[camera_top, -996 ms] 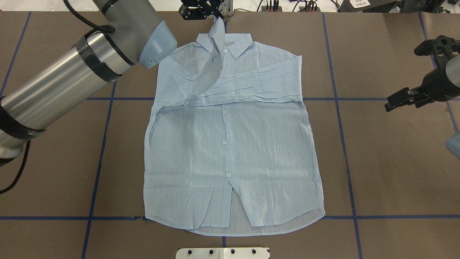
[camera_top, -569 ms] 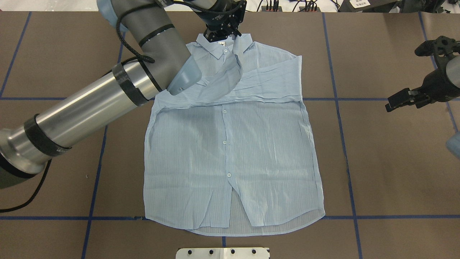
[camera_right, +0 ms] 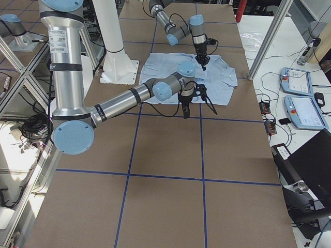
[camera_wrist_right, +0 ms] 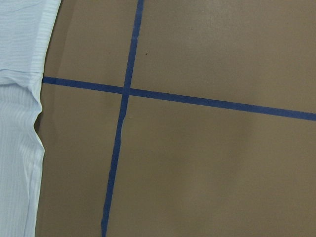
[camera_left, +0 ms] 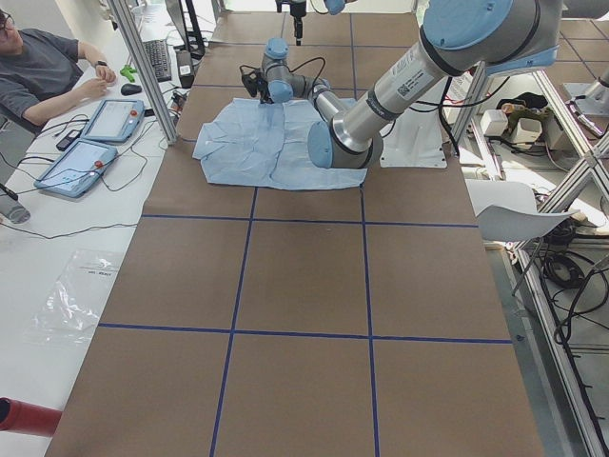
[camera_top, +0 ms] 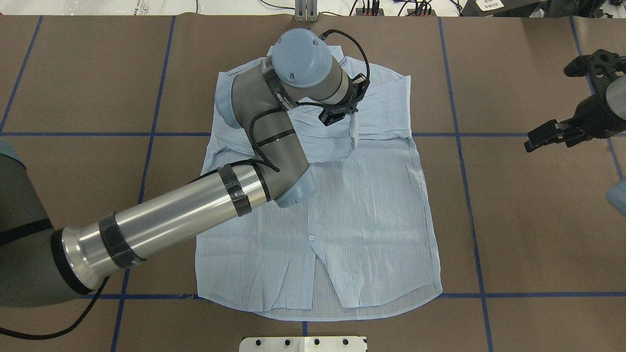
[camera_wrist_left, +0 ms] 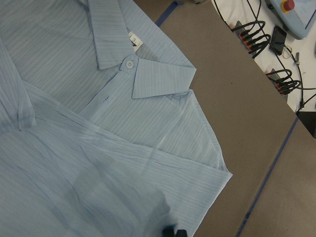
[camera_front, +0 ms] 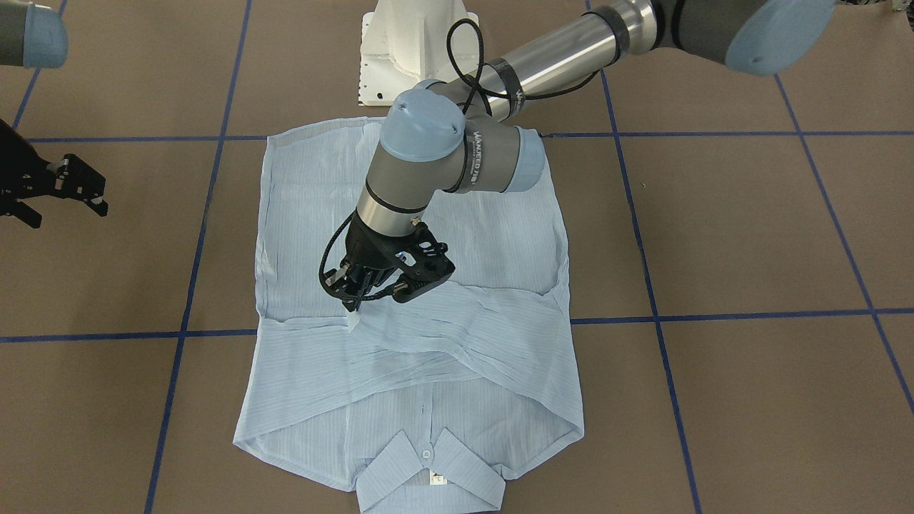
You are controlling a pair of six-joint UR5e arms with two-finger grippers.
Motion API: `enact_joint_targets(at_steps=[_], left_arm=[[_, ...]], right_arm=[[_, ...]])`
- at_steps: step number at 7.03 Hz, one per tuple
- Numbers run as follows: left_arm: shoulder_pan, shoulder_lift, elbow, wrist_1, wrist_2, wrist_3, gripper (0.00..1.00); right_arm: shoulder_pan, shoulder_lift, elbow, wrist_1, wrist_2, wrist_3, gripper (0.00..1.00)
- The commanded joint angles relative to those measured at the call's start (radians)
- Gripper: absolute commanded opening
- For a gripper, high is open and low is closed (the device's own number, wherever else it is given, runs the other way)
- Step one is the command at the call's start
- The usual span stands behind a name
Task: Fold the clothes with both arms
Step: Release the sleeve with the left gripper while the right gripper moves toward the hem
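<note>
Nearest the base I see the hem of the thin, light blue striped button-up shirt (camera_top: 371,210), which lies front up on the brown table (camera_top: 528,234). Over its chest the grey tubular left arm (camera_top: 171,225) bends down, and the black left gripper (camera_front: 353,307) has its jaws pinched on the cuff end of a sleeve (camera_front: 457,314) laid across the front. Beyond that lies the collar (camera_front: 428,464). Off to the side, well apart from the shirt, the black right gripper (camera_front: 68,210) hangs over the table with its jaws apart.
</note>
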Motion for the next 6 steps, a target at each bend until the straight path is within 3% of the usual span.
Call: enact_joint_targets(at_steps=[1,2,3,5,6], left_arm=[[0.068,-0.026,0.071,-0.066,0.072,-0.032,0.42],[0.082,-0.033,0.07,-0.075,0.071,-0.021,0.87],[0.084,-0.035,0.059,-0.094,0.071,0.017,1.0],[0.061,-0.017,0.003,-0.082,0.059,0.078,1.0],[0.042,0.038,-0.043,-0.054,-0.016,0.118,0.99]], right_arm=[[-0.003,0.012,-0.014,0.0,-0.002,0.0,1.0],[-0.003,0.015,-0.013,0.001,-0.001,0.003,1.0],[-0.003,0.023,-0.014,0.002,-0.002,0.005,1.0],[-0.004,0.032,-0.008,0.002,-0.001,0.021,1.0],[-0.015,0.032,-0.002,0.033,0.007,0.061,1.0]])
